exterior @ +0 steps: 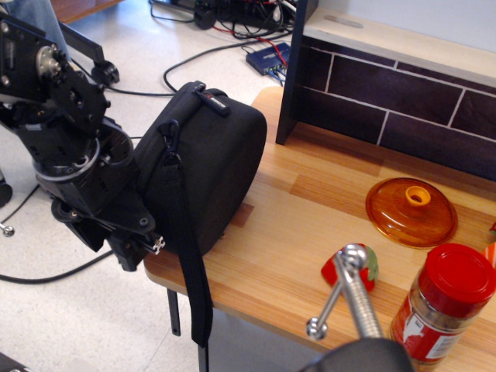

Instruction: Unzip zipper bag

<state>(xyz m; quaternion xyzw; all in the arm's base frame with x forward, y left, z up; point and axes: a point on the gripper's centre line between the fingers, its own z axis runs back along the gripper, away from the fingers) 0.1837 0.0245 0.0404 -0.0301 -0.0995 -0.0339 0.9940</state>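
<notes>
Jaws of the gripper [147, 246] sit pressed against the lower left edge of the zipper bag [209, 163] at the counter [310, 194] corner, their grip impossible to tell; the bag looks soft, padded, light, best held by its zipper pull.

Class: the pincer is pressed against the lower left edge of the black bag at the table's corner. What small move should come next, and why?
Probably close on the zipper pull and draw it along the seam. The pincer sits at the lower left edge of the large rounded black fabric zipper bag, hiding the pull, and no opening shows. Whether it already grips cannot be told.
</notes>
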